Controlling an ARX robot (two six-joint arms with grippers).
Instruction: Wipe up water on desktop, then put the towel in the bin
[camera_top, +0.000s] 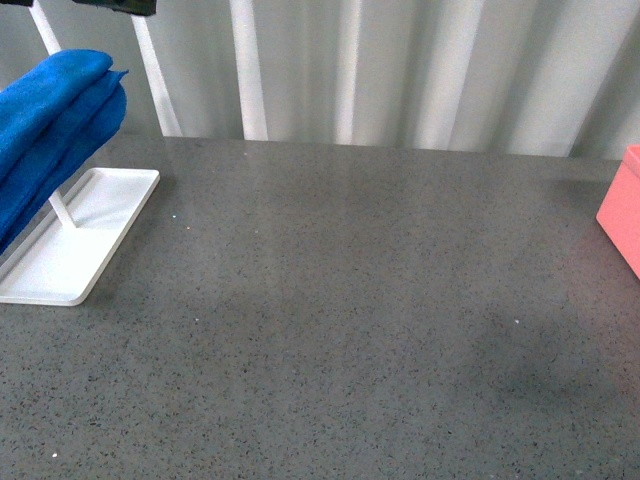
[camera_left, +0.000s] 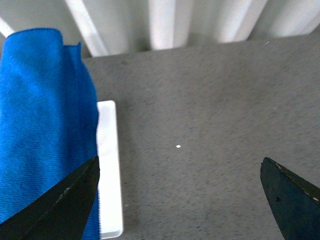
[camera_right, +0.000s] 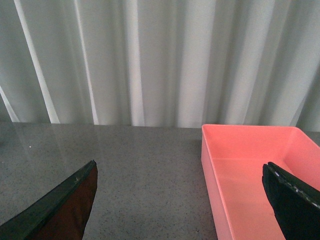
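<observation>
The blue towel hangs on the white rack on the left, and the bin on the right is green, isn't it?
No. The bin is pink, not green; the right wrist view shows it clearly. The blue towel does hang on the white rack on the left.

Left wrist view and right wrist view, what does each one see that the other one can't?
Only the left wrist view shows the blue towel, the white rack base and the left tool, which is open. Only the right wrist view shows the pink bin, with nothing in the part that shows, and the right tool, also open. Both show the grey desktop and the white ribbed wall behind it.
</observation>
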